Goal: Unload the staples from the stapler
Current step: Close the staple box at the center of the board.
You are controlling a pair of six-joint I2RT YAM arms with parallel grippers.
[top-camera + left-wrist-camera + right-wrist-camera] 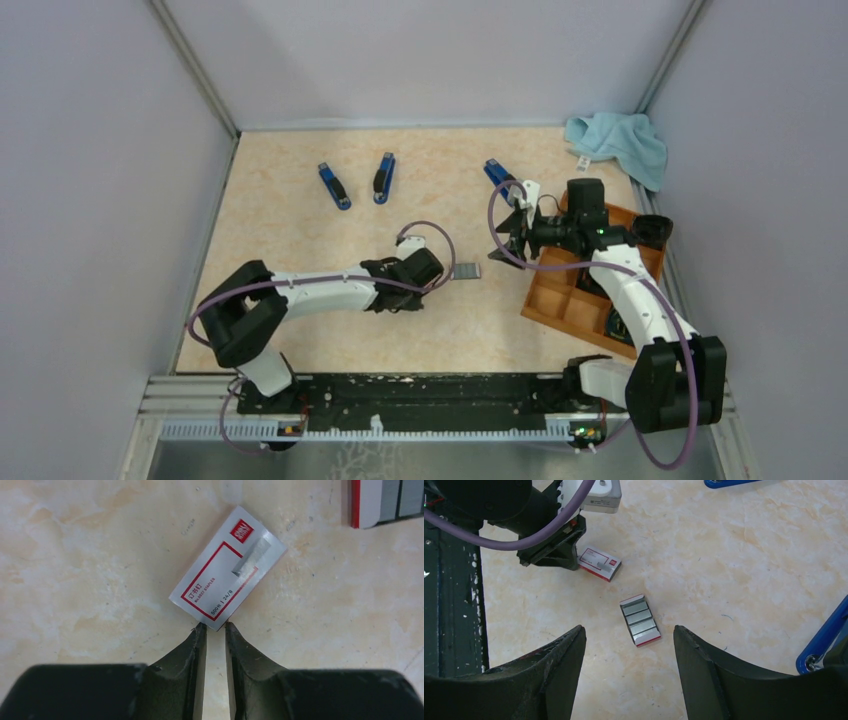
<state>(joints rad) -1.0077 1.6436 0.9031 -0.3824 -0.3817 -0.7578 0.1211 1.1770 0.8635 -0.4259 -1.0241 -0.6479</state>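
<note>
Three blue staplers lie at the back of the table: one on the left (334,186), one in the middle (384,177) and one on the right (498,175). Grey staples (640,620) lie in rows in a small open white-and-red tray (467,271) at mid-table. A white box with a red label (227,567) lies flat beside it. My left gripper (214,626) is low over the table, its jaws a narrow gap apart. The box's corner sits at its tips and nothing is gripped. My right gripper (628,628) hovers open and empty above the tray.
A wooden compartment tray (560,300) stands on the right under my right arm. A light blue cloth (620,140) lies in the back right corner. Grey walls enclose the table on three sides.
</note>
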